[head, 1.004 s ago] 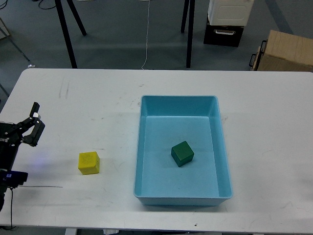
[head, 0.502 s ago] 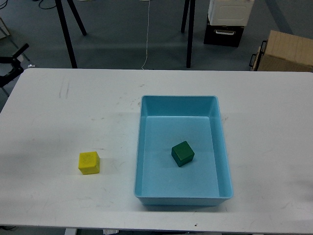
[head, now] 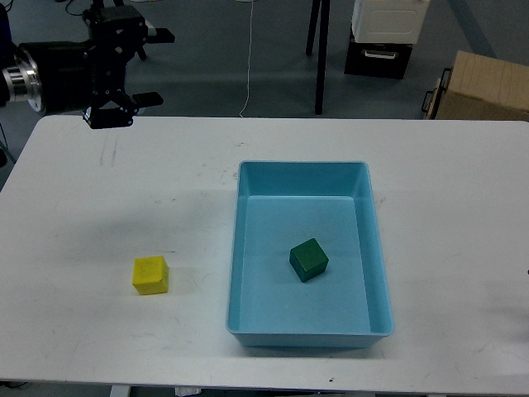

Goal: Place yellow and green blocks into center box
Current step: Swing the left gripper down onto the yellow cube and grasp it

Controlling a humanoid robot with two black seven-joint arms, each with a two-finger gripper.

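Note:
The yellow block (head: 150, 275) lies on the white table (head: 91, 207), left of the light-blue center box (head: 302, 166). The green block (head: 308, 259) lies inside the box, near its middle, turned a little. My left gripper (head: 164, 66) is high at the far left, over the table's back edge, well away from the yellow block. Its two fingers point right and stand apart, with nothing between them. My right gripper is out of view.
Beyond the table's back edge are black stand legs (head: 321, 58), a hanging cable (head: 249, 58), a black-and-white case (head: 383, 37) and a brown cardboard box (head: 488, 87) at the far right.
My left arm has swung up from the table's near left edge to the far left and now reaches in over the back edge. The blocks and the box have not moved.

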